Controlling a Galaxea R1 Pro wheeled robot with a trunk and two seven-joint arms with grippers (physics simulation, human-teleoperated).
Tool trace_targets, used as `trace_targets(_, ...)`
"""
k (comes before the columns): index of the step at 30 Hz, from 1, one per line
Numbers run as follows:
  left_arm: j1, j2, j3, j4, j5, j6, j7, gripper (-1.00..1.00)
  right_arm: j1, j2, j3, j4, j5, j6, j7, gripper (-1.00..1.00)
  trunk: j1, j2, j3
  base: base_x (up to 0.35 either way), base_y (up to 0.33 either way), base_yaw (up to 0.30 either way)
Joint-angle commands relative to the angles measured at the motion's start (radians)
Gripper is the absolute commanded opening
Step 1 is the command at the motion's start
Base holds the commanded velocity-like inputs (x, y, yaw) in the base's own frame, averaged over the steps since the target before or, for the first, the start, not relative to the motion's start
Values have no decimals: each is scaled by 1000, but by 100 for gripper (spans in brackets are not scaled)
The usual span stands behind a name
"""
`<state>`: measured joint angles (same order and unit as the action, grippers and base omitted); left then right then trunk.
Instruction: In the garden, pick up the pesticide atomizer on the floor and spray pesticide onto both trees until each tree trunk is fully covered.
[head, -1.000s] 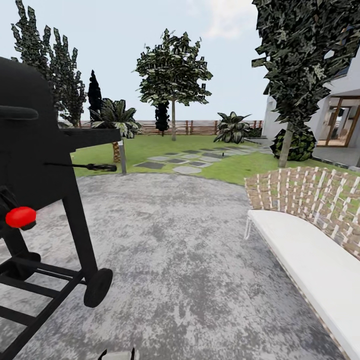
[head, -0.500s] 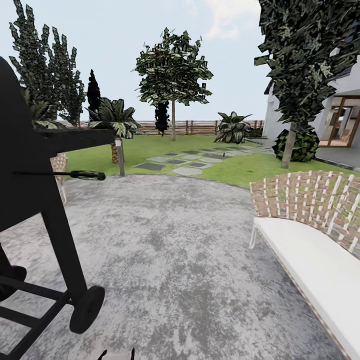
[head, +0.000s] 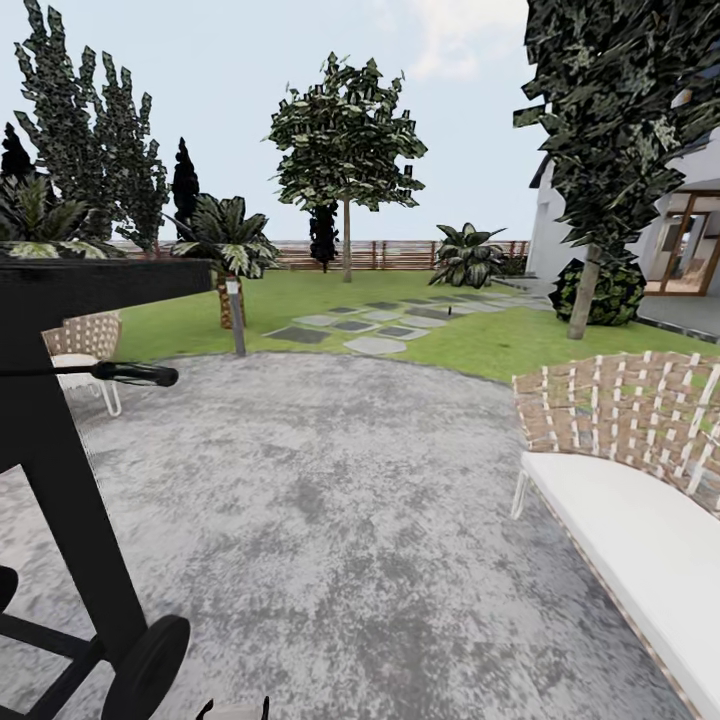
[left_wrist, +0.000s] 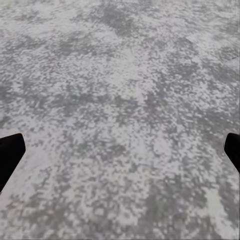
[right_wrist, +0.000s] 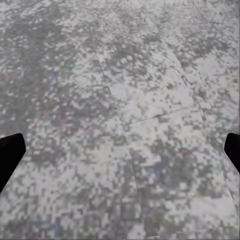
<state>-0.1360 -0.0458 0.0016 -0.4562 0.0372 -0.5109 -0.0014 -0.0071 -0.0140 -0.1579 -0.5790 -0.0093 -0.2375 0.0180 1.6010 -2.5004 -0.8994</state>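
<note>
- At the far left of the head view, a black wheeled grill (head: 60, 420) crowds the frame, a dark-handled tool (head: 135, 374) hanging off its side shelf, a woven chair (head: 82, 345) just behind it.
- Beyond that, past the grey stone paving (head: 330, 500), the lawn (head: 300, 295) runs back to the slatted wooden fence (head: 400, 255), with stepping stones (head: 375, 325) laid across the grass.
- Out on the lawn, one tree (head: 346, 150) stands before the fence, its thin trunk bare below the blocky leaves.
- Further right, a second tree (head: 600, 130) rises close to the white house (head: 680, 230), its trunk (head: 582, 295) beside a round dark bush (head: 600, 290).
- Nearest on the right sits a woven sofa (head: 620, 470) with a white cushion.
- I can't pick out the pesticide atomizer anywhere on the grass from here.
- Looking along the left gripper (left_wrist: 120, 150), only mottled paving lies below, dark fingertips (left_wrist: 9, 152) at either edge, spread wide apart and holding nothing.
- Along the right gripper (right_wrist: 120, 150), the paving shows slab joints the other view lacks; its fingertips (right_wrist: 9, 152) are likewise spread apart and empty.
</note>
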Motion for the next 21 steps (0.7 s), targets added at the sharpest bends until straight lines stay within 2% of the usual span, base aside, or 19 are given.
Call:
trace_targets(1,-1,0,0,1,4,-3,0,100,-1,0,-2,1,-1,-3,2,100,0,0,-1,329,0,0)
trace_targets(12,-1,0,0,1,3,-2,0,100,-1,0,-2,1,-1,-3,2,100,0,0,-1,328,-4,0)
trace_targets(21,-1,0,0,1,4,-2,0,100,-1,0,-2,1,-1,-3,2,100,0,0,-1,305,-137,0)
